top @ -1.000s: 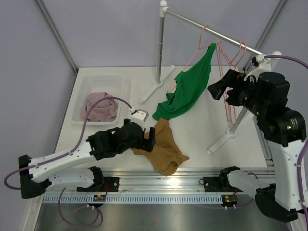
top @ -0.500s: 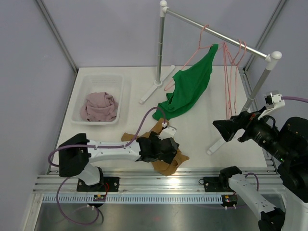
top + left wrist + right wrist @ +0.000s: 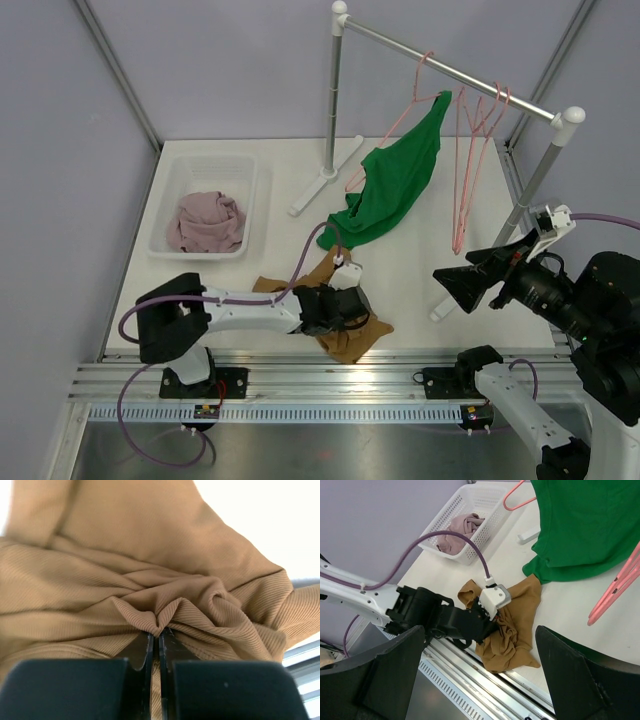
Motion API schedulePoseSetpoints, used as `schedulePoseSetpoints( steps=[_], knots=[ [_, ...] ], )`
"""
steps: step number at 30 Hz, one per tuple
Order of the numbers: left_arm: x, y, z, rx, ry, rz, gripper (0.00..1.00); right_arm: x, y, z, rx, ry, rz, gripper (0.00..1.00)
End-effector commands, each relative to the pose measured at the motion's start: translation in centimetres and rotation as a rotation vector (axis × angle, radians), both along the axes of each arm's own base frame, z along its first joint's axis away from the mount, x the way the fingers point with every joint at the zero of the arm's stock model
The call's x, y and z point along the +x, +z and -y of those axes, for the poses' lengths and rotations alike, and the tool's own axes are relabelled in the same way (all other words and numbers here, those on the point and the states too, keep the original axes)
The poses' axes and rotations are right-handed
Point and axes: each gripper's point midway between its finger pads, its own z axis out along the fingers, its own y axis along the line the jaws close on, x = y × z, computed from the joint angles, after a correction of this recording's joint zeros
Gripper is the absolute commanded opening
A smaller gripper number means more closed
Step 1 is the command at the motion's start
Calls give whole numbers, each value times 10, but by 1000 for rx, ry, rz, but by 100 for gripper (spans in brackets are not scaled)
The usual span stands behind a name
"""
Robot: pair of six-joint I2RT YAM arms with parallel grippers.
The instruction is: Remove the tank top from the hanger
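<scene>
A green tank top (image 3: 392, 188) (image 3: 580, 525) hangs by one strap from a pink hanger (image 3: 421, 82) on the metal rail (image 3: 450, 70), and its lower end rests on the table. A brown garment (image 3: 345, 335) (image 3: 150, 565) (image 3: 512, 635) lies crumpled near the front edge. My left gripper (image 3: 352, 308) (image 3: 159, 632) (image 3: 506, 616) is shut on a pinched fold of it. My right gripper (image 3: 458, 281) (image 3: 480, 680) stands open in the air at the right, apart from the tank top, pointing sideways toward the left arm.
Two bare pink hangers (image 3: 470, 150) (image 3: 620, 587) hang further right on the rail. A white basket (image 3: 215, 163) (image 3: 492, 500) at the back left holds pink clothing (image 3: 207, 222). The rack's feet (image 3: 325, 175) and right post (image 3: 540, 175) stand on the table.
My left gripper has shut on a fold of the brown garment. The right arm moved from the rail to the near right, and the bare hangers swung slightly.
</scene>
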Motion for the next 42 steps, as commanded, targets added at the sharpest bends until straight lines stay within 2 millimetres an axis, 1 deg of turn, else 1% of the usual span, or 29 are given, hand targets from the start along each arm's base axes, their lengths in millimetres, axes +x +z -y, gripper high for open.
schedulePoseSetpoints(
  steps=[1,5,6,7,9,11,12,15,16,18,19,21,22,23,24,25,26,27,28,30,31,33,34,36,37,38,39,40,42],
  knots=[
    [24,58,-22,-65,122,136,0,-3,12,1,-9,11,76,100],
    [48,117,-62,-81,218,240,0,-5,13,4,-13,2,90,100],
    [54,136,-67,-110,233,265,0,-6,13,3,-12,4,91,100],
    [56,146,-77,-103,239,272,0,-5,14,4,-13,-2,93,99],
    [71,188,-94,-159,282,325,0,-5,15,5,-13,-4,98,99],
    [80,218,-117,-162,316,367,0,-4,17,5,-10,-7,105,99],
    [86,248,-121,-206,332,402,0,-4,18,5,-10,-7,106,100],
    [96,295,-147,-201,361,464,0,-2,20,5,-9,-10,108,100],
    [98,328,-155,-242,376,503,0,-2,20,5,-9,-10,108,99],
    [108,360,-169,-224,391,551,0,1,21,4,-5,-11,107,99],
    [109,399,-185,-252,413,612,0,1,22,3,-4,-10,108,100],
    [115,426,-194,-248,426,650,0,3,21,3,-6,-13,102,100],
    [125,431,-199,-210,445,650,0,2,22,4,-8,-12,106,100],
    [123,465,-210,-236,450,717,0,4,21,4,-9,-18,102,99],
    [125,479,-217,-233,472,749,0,4,21,5,-12,-21,104,99],
    [141,479,-226,-181,516,754,0,4,20,5,-12,-21,104,100],
    [139,502,-237,-203,530,803,0,5,19,4,-12,-21,101,100],
    [145,506,-241,-196,536,814,0,5,19,4,-11,-20,100,99],
    [153,513,-255,-196,580,841,0,6,19,4,-12,-18,100,100],
    [163,517,-260,-223,578,860,0,10,16,2,-14,-15,88,99],
    [171,526,-272,-236,617,899,0,11,15,1,-12,-12,86,100],
    [182,528,-276,-255,617,908,0,16,12,0,-13,-13,64,100],
    [190,530,-289,-245,649,924,0,17,11,-1,-11,-13,61,100],
    [210,522,-296,-239,663,903,0,21,8,-4,-10,-2,43,100],
    [219,516,-314,-234,711,892,0,22,7,-5,-9,4,43,99],
    [227,510,-321,-237,727,874,0,24,3,-6,-9,4,32,99],
    [247,494,-318,-250,696,821,0,26,2,-6,-10,1,32,99],
    [254,486,-333,-244,722,801,0,27,2,-6,-10,2,31,99],
    [278,458,-338,-227,731,732,0,31,-3,-8,-16,4,12,100]
  ],
)
